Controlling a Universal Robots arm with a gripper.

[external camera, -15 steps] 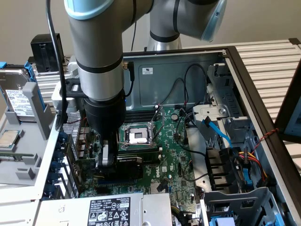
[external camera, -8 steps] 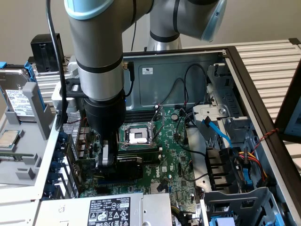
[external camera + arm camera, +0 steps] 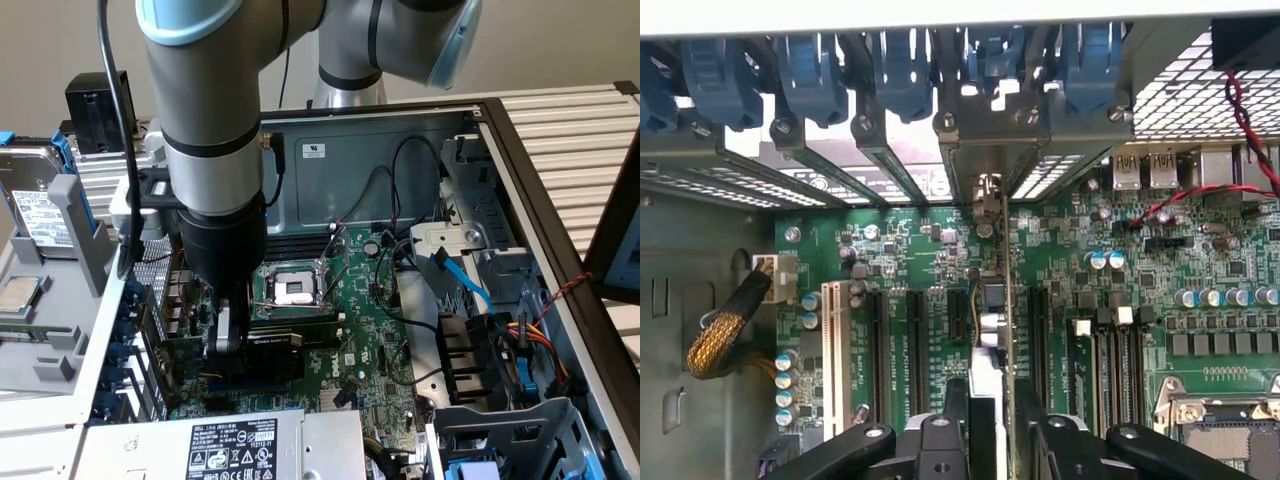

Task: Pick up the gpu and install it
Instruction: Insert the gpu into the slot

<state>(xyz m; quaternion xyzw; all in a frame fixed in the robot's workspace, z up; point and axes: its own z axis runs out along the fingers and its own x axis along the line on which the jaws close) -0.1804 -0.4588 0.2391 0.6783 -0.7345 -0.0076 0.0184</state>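
While the arm (image 3: pixel 205 130) reaches straight down into the open case (image 3: pixel 520 190), the gripper (image 3: pixel 232 345) sits low over the motherboard (image 3: pixel 375 340), near the case's rear wall with its slot covers. In the exterior view the gpu (image 3: pixel 270 352) shows as a dark block with a pale label, just beside the gripper on the exterior view's right and below the CPU socket (image 3: pixel 292 290).

From the wrist view, the gpu (image 3: pixel 992 340) stands on edge among the expansion slots (image 3: pixel 915 350), its thin edge running from the gripper (image 3: pixel 990 440) up to the rear wall, where its silver bracket (image 3: pixel 987 195) meets the row of blue clips (image 3: pixel 905 75). The black fingers (image 3: pixel 940 440) flank the card on both sides, close to its faces. Whether they press on it or stand just off it I cannot tell, and the same goes for how deep the card sits in its slot.

A braided yellow cable (image 3: pixel 725 325) plugs into a white connector at the board's edge. Red and black wires (image 3: pixel 1200 200) cross the board near the rear ports. Outside the case, on the exterior view's left, a hard drive (image 3: pixel 35 205) stands upright on the table.
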